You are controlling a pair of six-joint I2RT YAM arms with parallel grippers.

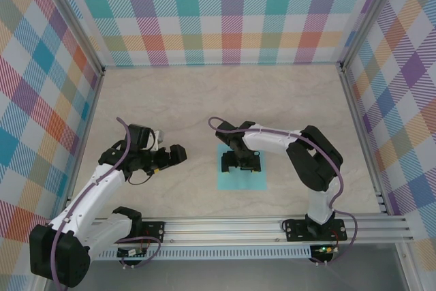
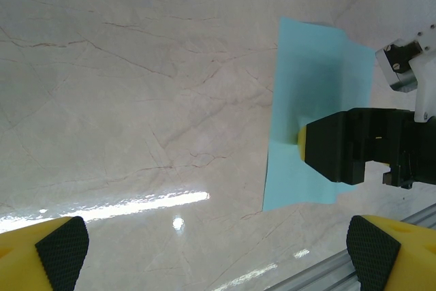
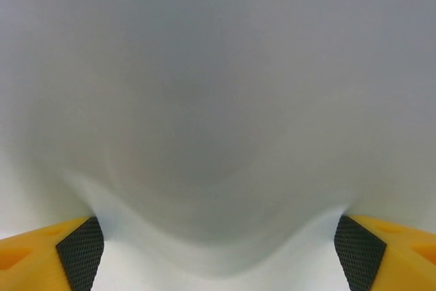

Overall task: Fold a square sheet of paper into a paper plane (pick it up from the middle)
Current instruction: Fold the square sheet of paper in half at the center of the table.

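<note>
Paper (image 1: pixel 240 182) lies flat on the table (image 1: pixel 170 100), directly under the right gripper (image 1: pixel 242 166). The wrist view shows its fingers (image 3: pixel 80 257) set wide, tips down on the sheet, and the paper (image 3: pixel 218 236) rising in a low hump between them. The left gripper (image 1: pixel 178 153) hangs left of the right gripper, well apart from it, jaws wide and holding nothing.

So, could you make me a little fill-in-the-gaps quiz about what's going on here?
1. The square sheet of paper lies on the pale marble-look ____.
2. The right tool presses down on the ____.
3. The left tool hangs off to one side with its jaws ____.
Missing words: table; paper; open.
</note>
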